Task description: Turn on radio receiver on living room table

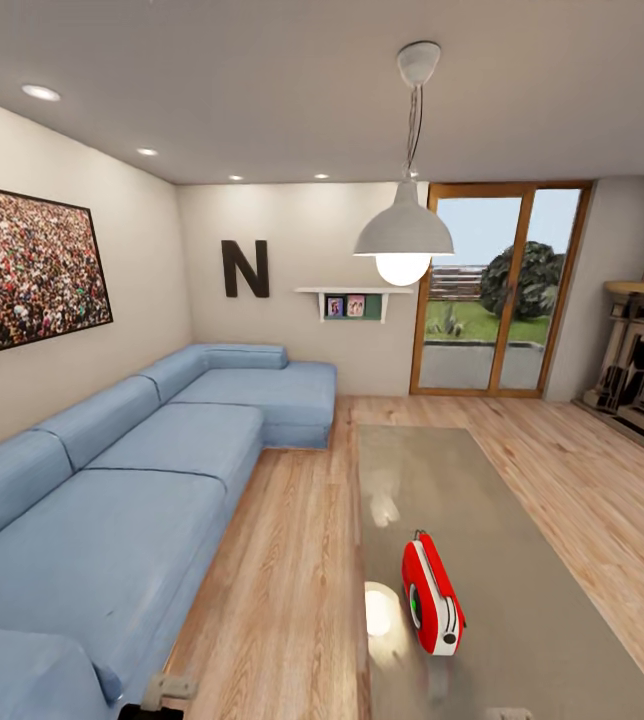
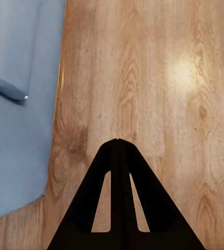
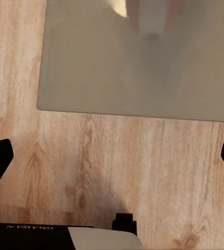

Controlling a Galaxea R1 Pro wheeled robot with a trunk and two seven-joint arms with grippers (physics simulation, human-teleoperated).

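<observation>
Radio (image 1: 431, 594) upright on table (image 3: 91, 67), ahead of splayed right gripper (image 3: 112, 156); left gripper (image 2: 118, 143) clenched, stowed over floor (image 2: 143, 78).

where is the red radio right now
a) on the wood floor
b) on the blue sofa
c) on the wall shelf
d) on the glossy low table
d: in the head view the radio receiver stands upright on the table, near its close end, with the sofa off to the side across a strip of wood floor.
</observation>
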